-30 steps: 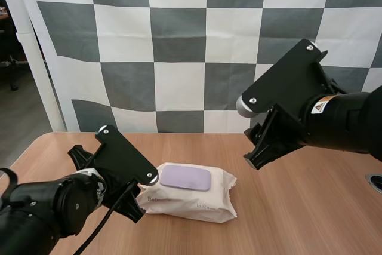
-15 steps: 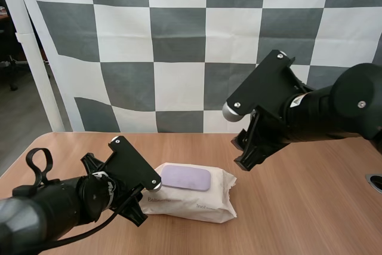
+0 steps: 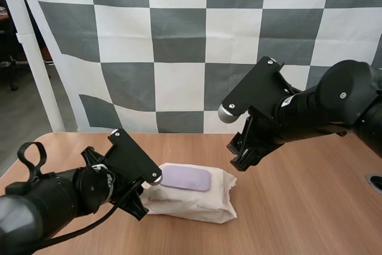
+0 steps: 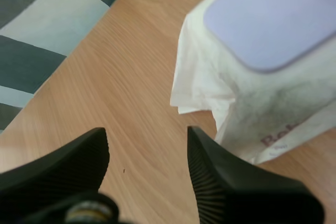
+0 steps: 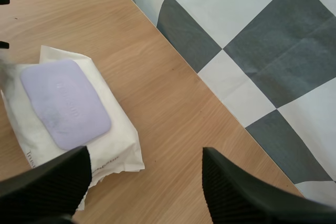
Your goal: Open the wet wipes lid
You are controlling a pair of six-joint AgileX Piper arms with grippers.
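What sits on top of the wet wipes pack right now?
A lilac lid lies flat and shut on the wet wipes pack. The opening and wipes beneath it are covered.

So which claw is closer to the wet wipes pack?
Left. The left claw is open right beside the wet wipes pack; the right claw hangs open higher up, apart from it.

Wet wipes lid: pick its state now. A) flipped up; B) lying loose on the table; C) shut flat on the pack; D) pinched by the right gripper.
C: the lilac lid lies flat and shut on top of the pack of wet wipes; the right gripper hangs open above it, and the left gripper stands open beside the pack's end.
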